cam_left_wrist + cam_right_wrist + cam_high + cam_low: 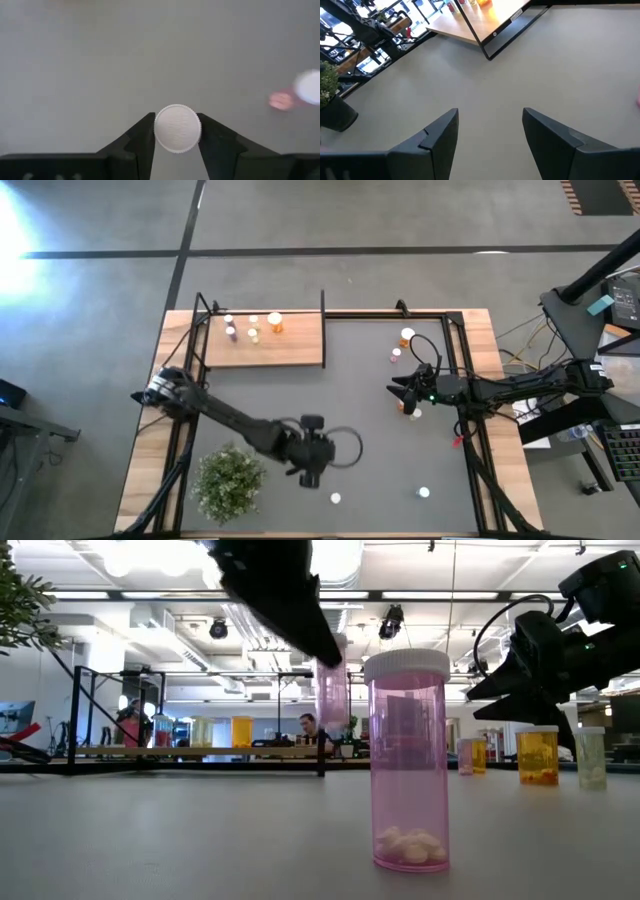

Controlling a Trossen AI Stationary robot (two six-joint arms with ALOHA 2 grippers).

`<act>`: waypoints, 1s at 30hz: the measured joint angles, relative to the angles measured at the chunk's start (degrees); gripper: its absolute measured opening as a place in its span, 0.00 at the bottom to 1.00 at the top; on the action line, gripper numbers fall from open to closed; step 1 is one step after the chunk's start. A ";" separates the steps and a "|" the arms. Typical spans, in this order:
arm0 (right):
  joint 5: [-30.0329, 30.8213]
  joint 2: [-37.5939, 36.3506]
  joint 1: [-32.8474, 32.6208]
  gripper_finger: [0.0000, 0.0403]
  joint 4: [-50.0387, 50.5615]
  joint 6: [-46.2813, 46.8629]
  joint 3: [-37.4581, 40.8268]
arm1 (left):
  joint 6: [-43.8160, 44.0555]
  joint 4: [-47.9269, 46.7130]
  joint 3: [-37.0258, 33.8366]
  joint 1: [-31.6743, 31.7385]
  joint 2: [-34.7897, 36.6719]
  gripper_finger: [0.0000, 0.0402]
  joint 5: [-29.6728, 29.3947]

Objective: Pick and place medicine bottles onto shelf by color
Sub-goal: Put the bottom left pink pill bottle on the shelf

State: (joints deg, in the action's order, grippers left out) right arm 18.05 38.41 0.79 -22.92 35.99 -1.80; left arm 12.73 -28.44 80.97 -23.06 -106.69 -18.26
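The left gripper (175, 131) is seen from its wrist camera closed on a white cap (177, 128), one finger pressed against each side of the rim. The bottle under that cap is hidden, so its colour cannot be told there; in the low view a pink bottle (331, 695) appears to hang below the dark arm, above the table, and this is judged to be the held one. Its long axis is upright, in line with the gripper's downward look.

In the high view the left gripper (310, 450) is placed low in the middle of the table, while the shelf (290, 345) lies up and to the left, well apart. A few bottles are already stood on the shelf's left part. The coming move is judged to turn on that diagonal carry toward the shelf.

The right gripper (490, 130) is held partly open and empty, pointed across bare table toward the shelf. It waits at the right side (408, 392), near four loose bottles. Two more bottles are left near the front edge, one close to the left gripper.
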 joint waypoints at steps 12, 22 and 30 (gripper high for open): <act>0.01 -0.04 -0.01 0.52 0.02 0.00 0.00 | 0.48 -12.31 -0.18 15.56 11.41 0.31 -0.72; -0.01 -0.02 0.01 0.52 0.02 0.00 0.00 | 0.48 -14.30 -1.95 31.13 14.20 0.31 -0.70; -0.01 0.00 -0.01 0.52 0.02 0.00 0.00 | -2.99 -10.21 -1.95 43.08 10.62 0.31 -0.23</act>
State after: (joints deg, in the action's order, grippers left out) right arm 18.04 38.41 0.78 -22.90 35.99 -1.80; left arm 9.74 -38.65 79.02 20.02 -96.07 -18.49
